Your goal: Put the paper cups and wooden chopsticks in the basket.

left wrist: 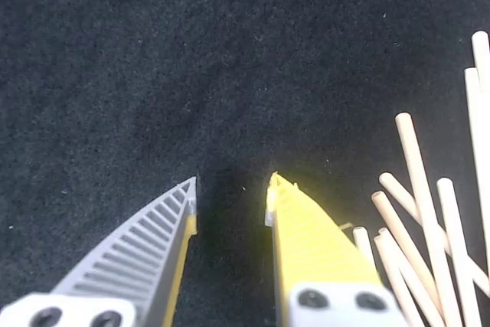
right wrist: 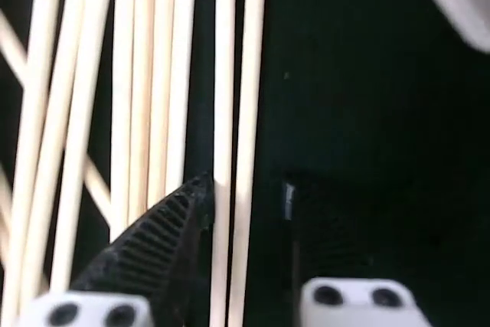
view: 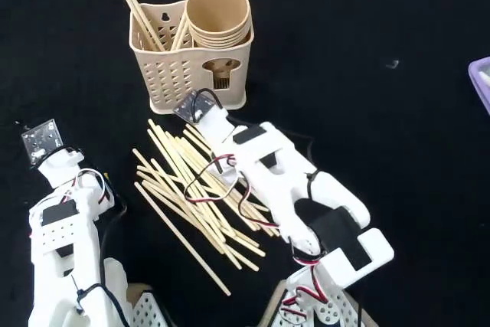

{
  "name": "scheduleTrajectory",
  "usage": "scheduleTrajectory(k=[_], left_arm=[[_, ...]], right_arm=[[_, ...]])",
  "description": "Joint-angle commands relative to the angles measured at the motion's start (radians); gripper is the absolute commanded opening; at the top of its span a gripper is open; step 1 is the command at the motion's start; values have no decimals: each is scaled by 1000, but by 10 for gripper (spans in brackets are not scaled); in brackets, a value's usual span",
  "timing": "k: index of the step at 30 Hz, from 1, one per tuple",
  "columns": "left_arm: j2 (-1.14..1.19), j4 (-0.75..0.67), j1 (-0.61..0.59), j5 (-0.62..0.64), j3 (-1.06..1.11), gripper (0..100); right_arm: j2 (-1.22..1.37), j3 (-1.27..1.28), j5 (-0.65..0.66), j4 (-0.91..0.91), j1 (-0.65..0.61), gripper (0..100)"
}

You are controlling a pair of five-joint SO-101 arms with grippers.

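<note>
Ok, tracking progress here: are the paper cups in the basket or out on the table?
In. The nested paper cups stand upright inside the basket, with their rims above its wall.

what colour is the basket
Beige, with perforated walls: the basket shows best in the high view.

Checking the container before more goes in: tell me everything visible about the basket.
The basket is beige plastic, upright on the black table, with slotted walls and a cut-out in front. One compartment holds nested paper cups, the other a few leaning chopsticks. The right arm has its wrist close before the base.
</note>
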Motion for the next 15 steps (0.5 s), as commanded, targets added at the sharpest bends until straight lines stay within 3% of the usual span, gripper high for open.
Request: scheduleTrajectory(k=[1,7,15], left_arm=[[-21,-3,4,-9,-10,152],[-21,-3,2,-9,-8,152],[-21,-2,2,-9,-8,152]], right_arm=[[1,-30,41,77,23,5],[-39,-28,127,222,77,11],[-277,12,238,290,436,11]])
